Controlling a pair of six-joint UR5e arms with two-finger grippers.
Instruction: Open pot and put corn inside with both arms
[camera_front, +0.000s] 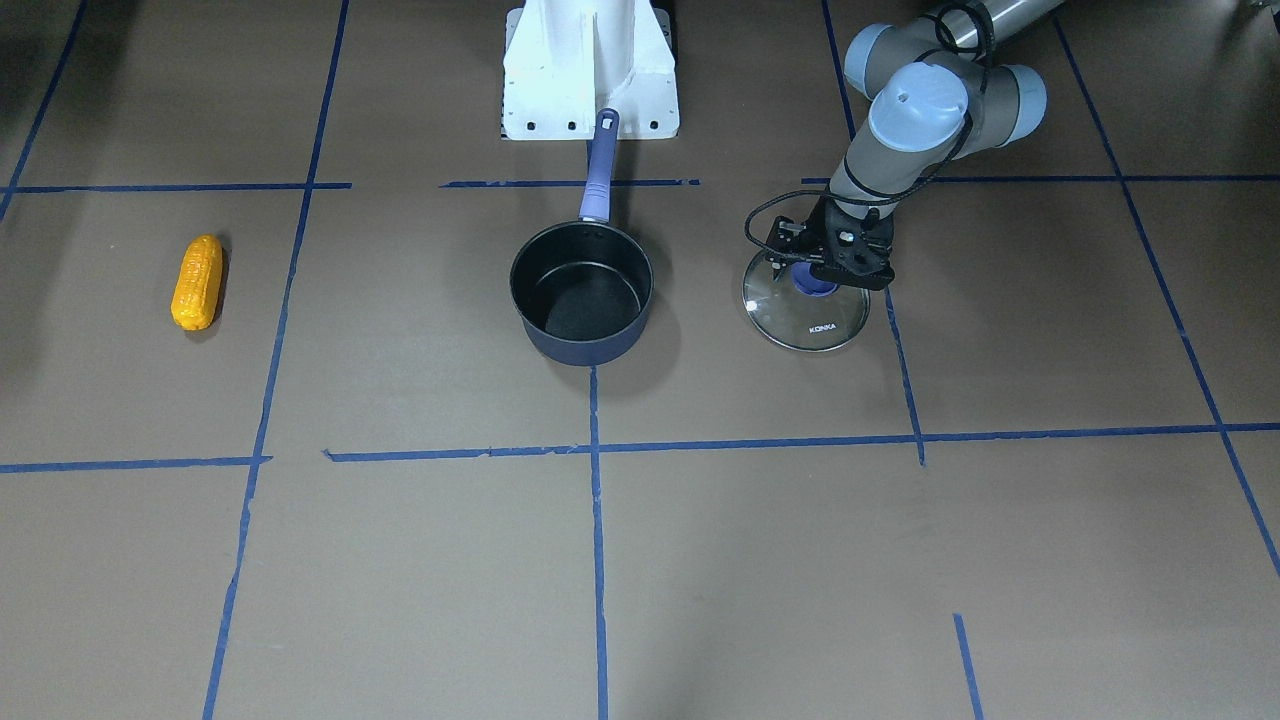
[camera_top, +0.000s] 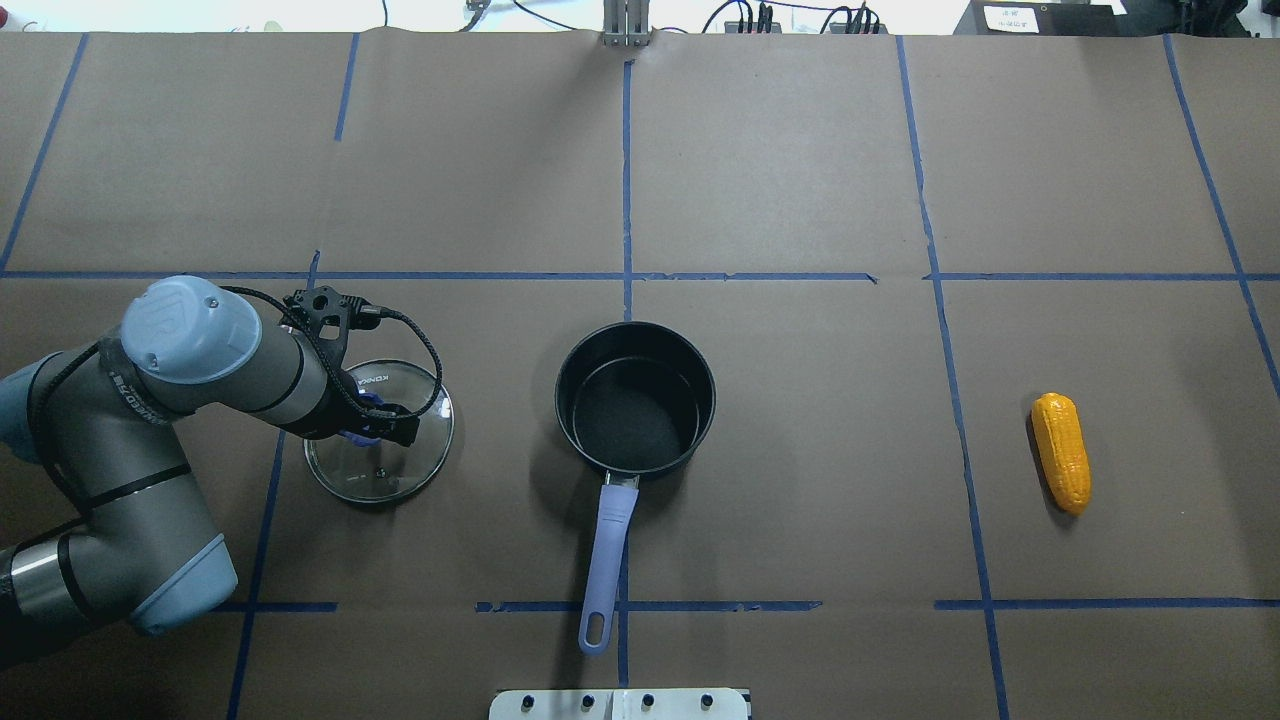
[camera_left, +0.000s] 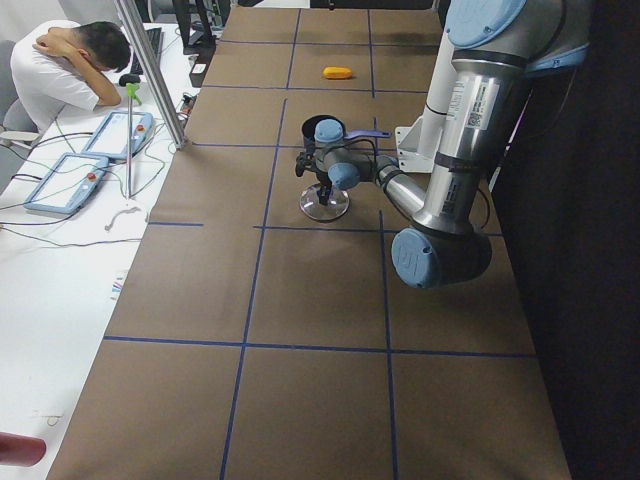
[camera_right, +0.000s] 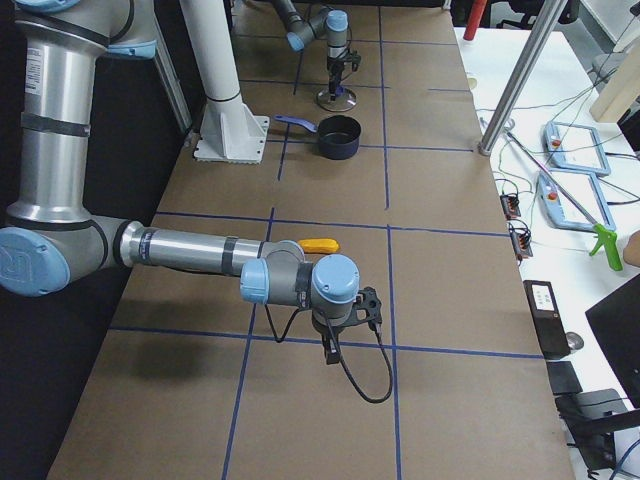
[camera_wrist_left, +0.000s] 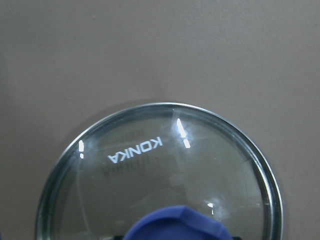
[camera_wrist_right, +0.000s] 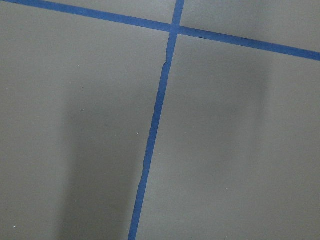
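Straddling the knob of the lid, left of the open pot, my left gripper may or may not be clamped; I cannot tell. The corn lies far right by my right gripper, jaws wide open; rising unreleased would drag the lid

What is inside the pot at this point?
Nothing shows inside the pot: its black floor and walls are bare. The corn lies apart on the table; the lid is off, beside it. From overhead, nothing covers the inside.

"KONKA", white print, on glass lid; reads upside down in left wrist view.
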